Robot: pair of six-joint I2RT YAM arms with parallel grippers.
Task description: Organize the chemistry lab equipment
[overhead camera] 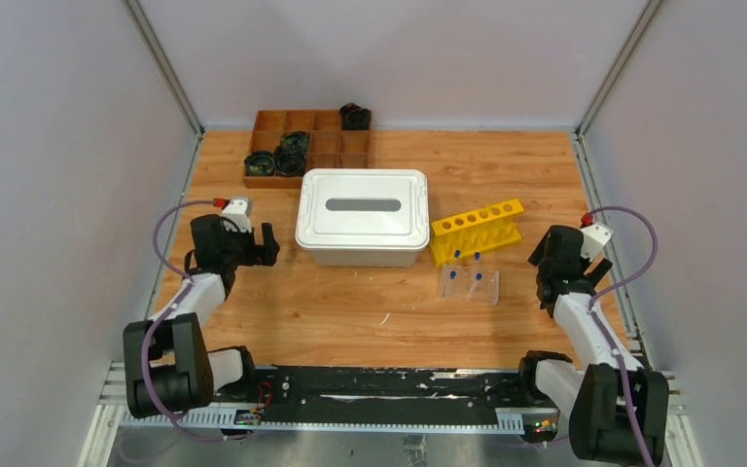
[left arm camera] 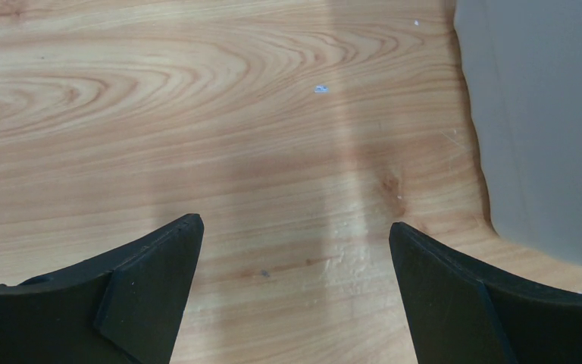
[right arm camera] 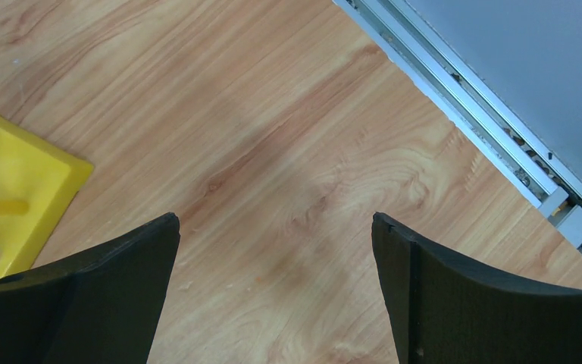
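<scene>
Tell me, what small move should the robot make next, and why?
Probably swing the right claw left toward the thin clear blue-capped tubes in the clear plastic rack: that claw hangs open and empty, and is the one nearest them.

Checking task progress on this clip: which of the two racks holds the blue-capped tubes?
The clear plastic rack: thin blue-capped tubes stand in it. The yellow plastic rack with round holes, just behind it, looks empty.
</scene>
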